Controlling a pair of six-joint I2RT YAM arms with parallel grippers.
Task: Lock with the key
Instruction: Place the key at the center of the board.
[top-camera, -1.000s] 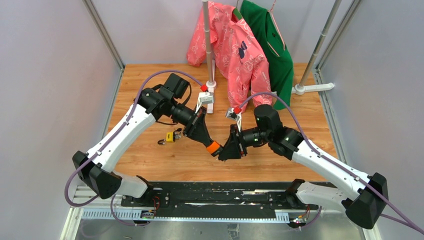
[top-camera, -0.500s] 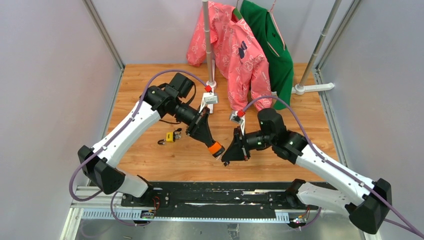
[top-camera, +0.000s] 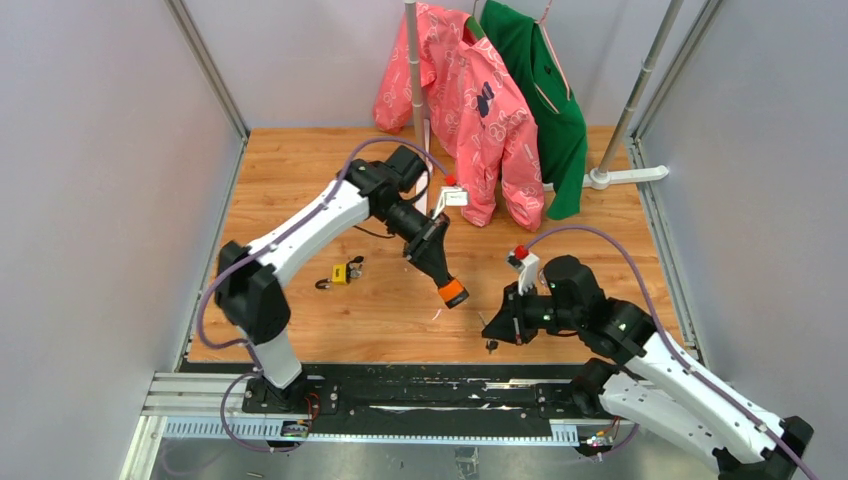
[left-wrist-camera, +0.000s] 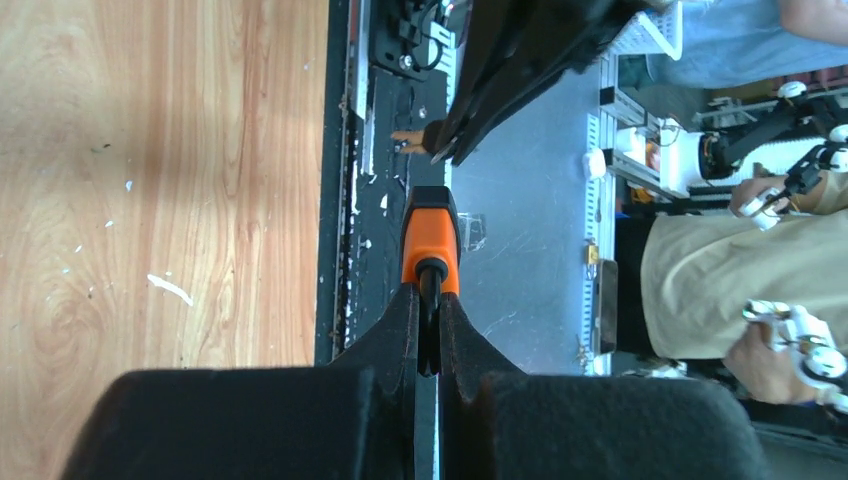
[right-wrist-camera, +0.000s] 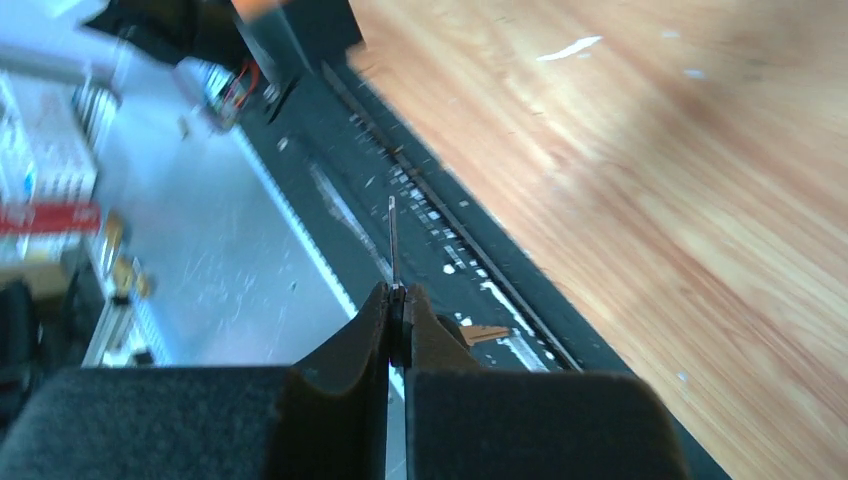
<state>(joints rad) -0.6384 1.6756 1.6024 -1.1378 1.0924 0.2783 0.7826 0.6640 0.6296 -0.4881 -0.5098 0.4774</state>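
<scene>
Top external: wood worktop, with a pink shirt and a green shirt hanging on a rack at the far edge. Neither matters for this job.

Both arms reach in over the middle and face each other, close together.
- Left fingers are up off the worktop, clamped on an orange padlock.
- Left wrist view: the fingers pinch the black shackle, so the padlock body sticks out free toward the other arm. My read is that this keeps the keyhole end reachable.
- Right fingers are also well up off the worktop, near the front rail, and closed together on the key.
- Right wrist view: the thin key stands edge-on out of the finger tips. A second small key seems to dangle beside them, though it's blurred.
- A small yellow lock lies on the worktop to the left, untouched.

Key has just come out of the padlock. Next comes moving the key further away from the padlock.
</scene>
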